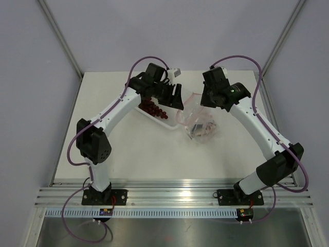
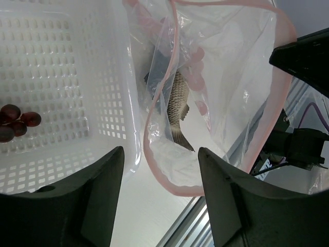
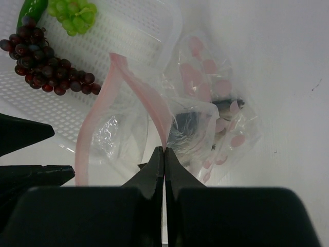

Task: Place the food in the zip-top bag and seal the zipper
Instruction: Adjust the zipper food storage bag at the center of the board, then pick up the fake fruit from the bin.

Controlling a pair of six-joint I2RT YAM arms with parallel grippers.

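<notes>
The zip-top bag (image 1: 199,126) lies crumpled right of the white tray (image 1: 141,105), its mouth held up and gaping. My right gripper (image 3: 164,150) is shut on the pink zipper (image 3: 149,98) strip at the mouth edge. The small grey fish (image 2: 179,103) sits inside the bag (image 2: 226,77). My left gripper (image 2: 162,177) stands open with nothing between its fingers, hovering just over the bag's mouth rim (image 2: 175,189), next to the tray (image 2: 67,77). The dark red grape bunch (image 3: 46,67), the green grape bunch (image 3: 72,13) and the green chili pepper (image 3: 31,10) lie in the tray (image 3: 133,36).
The tray's perforated wall (image 2: 113,103) stands right against the bag's left side. An aluminium rail (image 1: 175,198) runs along the table's near edge, where both arm bases are bolted. Grey walls close in the far and side edges.
</notes>
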